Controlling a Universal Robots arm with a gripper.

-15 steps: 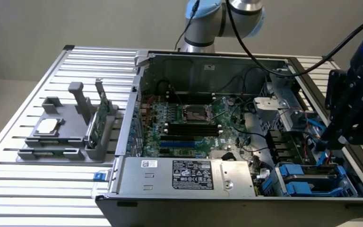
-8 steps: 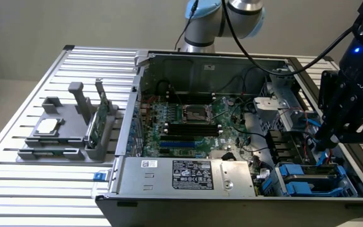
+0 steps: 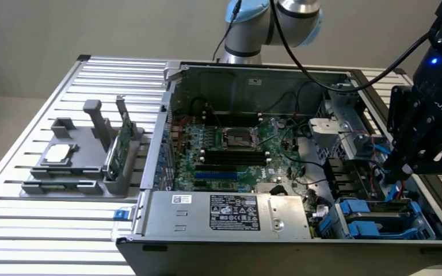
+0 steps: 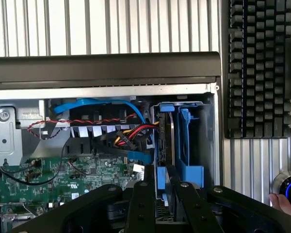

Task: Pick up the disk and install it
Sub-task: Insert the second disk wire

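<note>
Above the blue-framed disk [image 4: 168,145] with part-open fingers [image 4: 144,208], gripper [image 3: 402,172] hangs over the open computer case [image 3: 229,68], the disk standing in its corner drive bay [image 3: 374,218].

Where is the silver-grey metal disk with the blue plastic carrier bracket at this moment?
The silver-grey metal disk in its blue plastic carrier bracket stands on edge in the drive bay at the open computer case's corner, on the exterior view's right, beneath the black gripper.

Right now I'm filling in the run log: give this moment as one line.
stage: install | gripper: part open above disk | place: drive bay, case corner on exterior view's right | disk: on edge, partly in bay
</note>
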